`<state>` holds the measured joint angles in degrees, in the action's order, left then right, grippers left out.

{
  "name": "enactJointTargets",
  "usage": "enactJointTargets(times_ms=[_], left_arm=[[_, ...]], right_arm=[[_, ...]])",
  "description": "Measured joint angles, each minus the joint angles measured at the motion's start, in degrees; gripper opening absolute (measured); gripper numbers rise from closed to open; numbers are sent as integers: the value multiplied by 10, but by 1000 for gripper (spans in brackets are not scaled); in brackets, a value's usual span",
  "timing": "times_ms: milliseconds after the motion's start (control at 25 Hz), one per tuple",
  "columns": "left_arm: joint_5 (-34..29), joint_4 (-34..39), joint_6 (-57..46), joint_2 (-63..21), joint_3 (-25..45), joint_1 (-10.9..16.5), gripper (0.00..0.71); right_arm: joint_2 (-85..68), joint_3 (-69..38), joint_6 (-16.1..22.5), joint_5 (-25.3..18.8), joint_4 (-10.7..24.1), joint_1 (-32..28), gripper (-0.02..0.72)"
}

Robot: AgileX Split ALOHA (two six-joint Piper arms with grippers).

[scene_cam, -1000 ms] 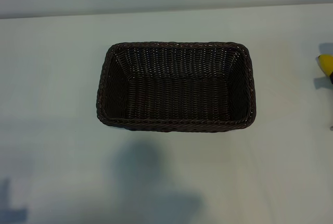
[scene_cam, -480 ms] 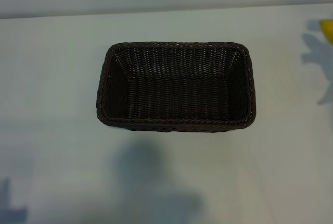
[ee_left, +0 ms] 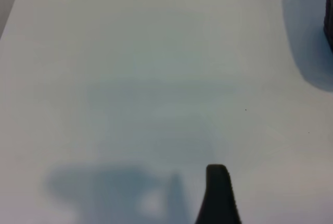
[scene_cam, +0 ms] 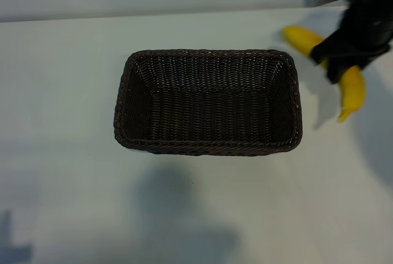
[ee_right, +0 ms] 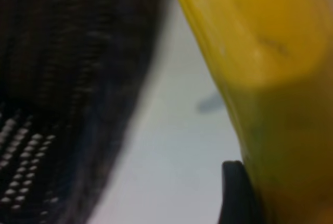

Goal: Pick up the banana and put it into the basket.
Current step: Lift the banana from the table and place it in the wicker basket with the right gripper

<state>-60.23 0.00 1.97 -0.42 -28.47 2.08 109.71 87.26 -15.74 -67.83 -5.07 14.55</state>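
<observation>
A dark brown wicker basket (scene_cam: 207, 100) sits in the middle of the pale, smooth counter (scene_cam: 61, 92). It is rectangular with rounded corners, a braided rim and low walls that slope inward to a flat woven floor; the weave runs in fine ribs across the bottom and sides. Nothing lies inside it.

The banana (scene_cam: 353, 89) is off the counter, held in the air beside the basket's right end, near its far corner. It is bright yellow, smooth-skinned and gently curved, with one rounded end showing toward the basket and the narrower, tapered end hanging down on the other side of the grip. The right gripper (scene_cam: 351, 52), black and matte, is clamped around the banana's middle, so the fruit sticks out on both sides of it. A grey metal part of the arm shows above it.

In the right wrist view the banana (ee_right: 270, 78) fills one side, its skin glossy with faint darker marks, and a black fingertip (ee_right: 237, 193) presses against it; the basket's (ee_right: 57, 104) beaded weave is just beside, with a strip of bare counter between.

In the left wrist view the left gripper hangs over bare counter, its jaws spread apart and holding nothing; only one dark, rounded fingertip (ee_left: 218, 195) shows.
</observation>
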Motion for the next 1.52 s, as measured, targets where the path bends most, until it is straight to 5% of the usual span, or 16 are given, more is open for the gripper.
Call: enactJointTargets(times_ms=[280, 440, 800, 1520], left_arm=[[0, 0, 0, 0, 0, 0, 560], [0, 0, 0, 0, 0, 0, 560], [0, 0, 0, 0, 0, 0, 560], [0, 0, 0, 0, 0, 0, 560]], right_arm=[[0, 0, -189, 83, 51, 129, 430], [0, 0, -241, 114, 51, 183, 430], [39, 0, -250, 182, 51, 220, 430], [91, 0, -231, 242, 56, 220, 441]])
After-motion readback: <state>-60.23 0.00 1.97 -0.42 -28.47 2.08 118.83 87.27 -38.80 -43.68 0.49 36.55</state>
